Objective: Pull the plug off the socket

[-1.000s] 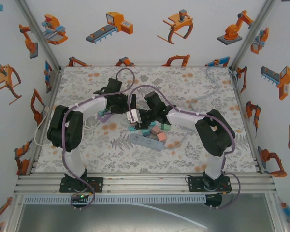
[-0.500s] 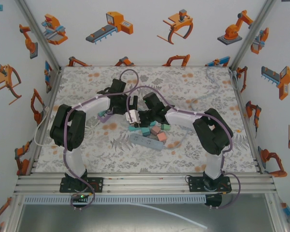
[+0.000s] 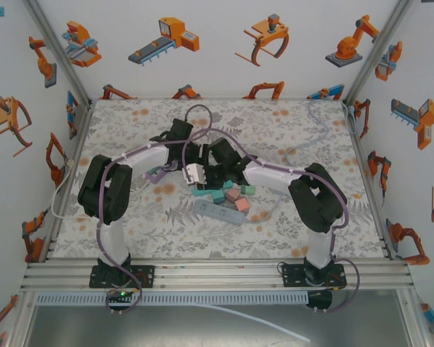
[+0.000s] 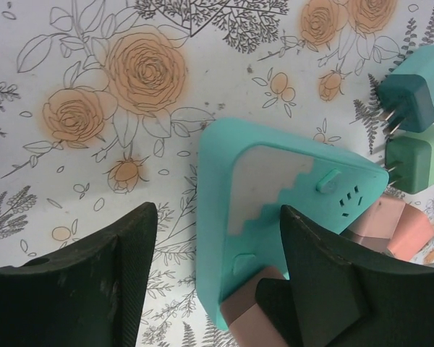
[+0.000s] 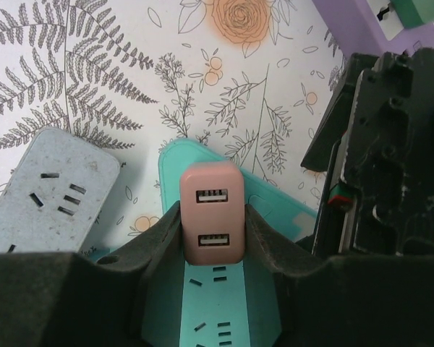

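The right gripper (image 5: 211, 225) pinches the pink USB charger plug (image 5: 211, 206), which sits seated in the teal power strip (image 5: 224, 307) mid-table. The left gripper (image 4: 217, 238) straddles that strip with its jaws spread. It should probably clamp the strip first, so the pull runs straight along the prongs, with no twisting.

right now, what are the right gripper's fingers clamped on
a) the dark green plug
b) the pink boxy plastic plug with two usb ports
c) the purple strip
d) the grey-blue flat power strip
B: in the right wrist view the right gripper has its black fingers pressed against both sides of the pink boxy plastic plug, which is seated on the teal power strip.
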